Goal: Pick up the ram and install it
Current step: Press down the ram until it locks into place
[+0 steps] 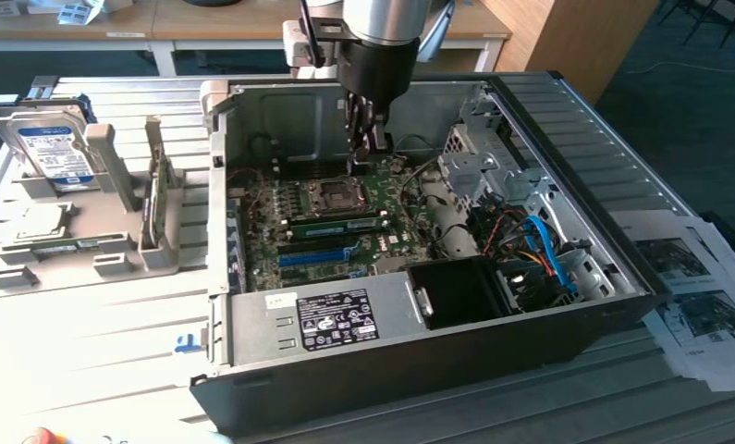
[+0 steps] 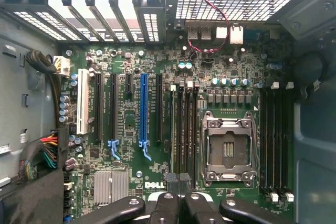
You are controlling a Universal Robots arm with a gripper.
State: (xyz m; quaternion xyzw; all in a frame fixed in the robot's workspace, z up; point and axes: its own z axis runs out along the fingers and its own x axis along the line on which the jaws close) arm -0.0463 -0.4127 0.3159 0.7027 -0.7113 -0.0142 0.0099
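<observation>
The jaws (image 2: 178, 190) are closed, empty, poised inside the open computer case (image 1: 565, 314) just above the motherboard (image 2: 231, 66). The ram (image 1: 338, 225) lies seated in a slot beside the processor socket (image 2: 229, 149) (its cover open), beyond the blue expansion slot (image 2: 143, 111).

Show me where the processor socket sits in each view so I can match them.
Exterior view: processor socket on the green board, close to the pincer.
Wrist view: it sits between two banks of black memory slots.
Shared landmark: the long blue slot.
</observation>
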